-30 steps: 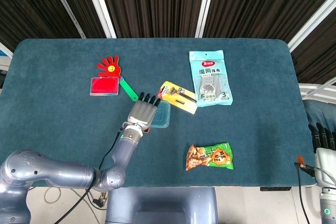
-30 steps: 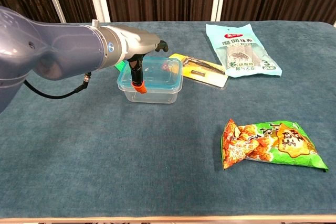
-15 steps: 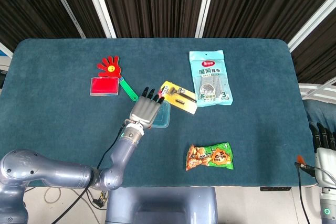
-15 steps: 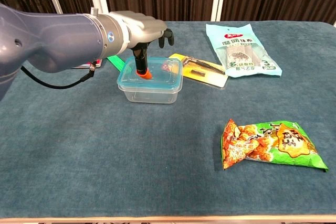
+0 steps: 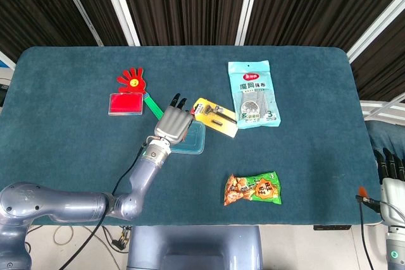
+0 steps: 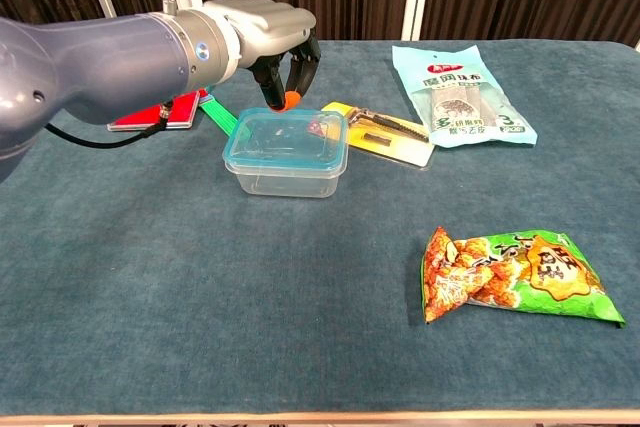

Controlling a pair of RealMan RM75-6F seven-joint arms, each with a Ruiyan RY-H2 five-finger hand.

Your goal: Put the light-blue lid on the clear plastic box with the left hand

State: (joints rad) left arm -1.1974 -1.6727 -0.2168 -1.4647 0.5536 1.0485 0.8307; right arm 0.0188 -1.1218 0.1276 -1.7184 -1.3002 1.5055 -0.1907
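The clear plastic box [image 6: 285,169] stands left of the table's middle with the light-blue lid [image 6: 287,136] lying on top of it. My left hand [image 6: 262,33] hovers above the box's far edge. Its fingers [image 6: 291,78] hang down apart, clear of the lid and holding nothing. In the head view the left hand [image 5: 172,123] covers the left part of the box [image 5: 193,140]. My right hand [image 5: 391,178] rests off the table at the lower right edge, fingers straight and empty.
A yellow card package [image 6: 381,132] lies just right of the box, with a light-blue cloth pack [image 6: 460,93] beyond it. An orange-green snack bag [image 6: 520,273] sits near the front right. A red hand clapper [image 5: 133,80], a red card [image 5: 125,104] and a green strip [image 5: 154,107] lie to the left.
My left hand has risen off the lid and drawn back toward the far side. The lid stays on the box. The right hand has not moved.
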